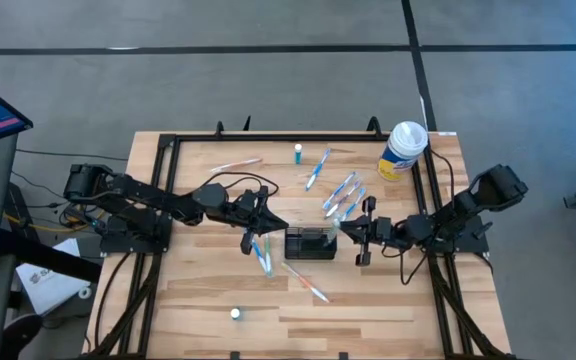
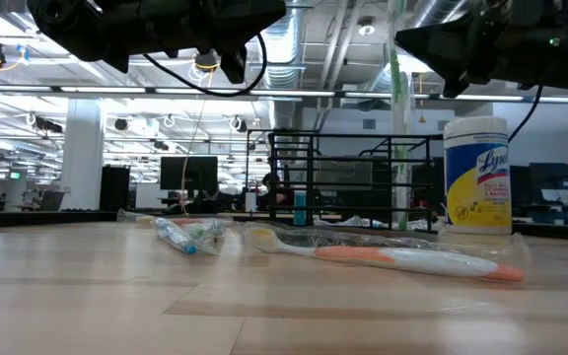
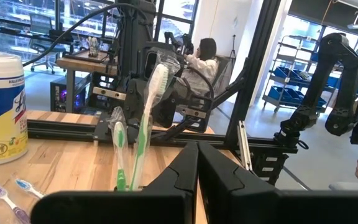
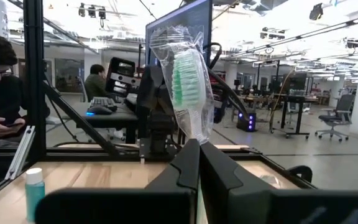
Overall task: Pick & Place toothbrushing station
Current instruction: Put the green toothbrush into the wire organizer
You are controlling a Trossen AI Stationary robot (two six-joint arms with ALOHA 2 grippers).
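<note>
While hands (image 1: 268,222) flank station (image 1: 310,244), toothbrushes stand

black station (image 1: 310,244), scattered toothbrushes (image 1: 343,194), canister (image 1: 404,149)

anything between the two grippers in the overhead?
Yes: the toothbrushing station sits between left gripper and right gripper, with bagged toothbrushes beside it. High view shows it.

Black toothbrushing station (image 1: 310,243), upright mid-table
</note>
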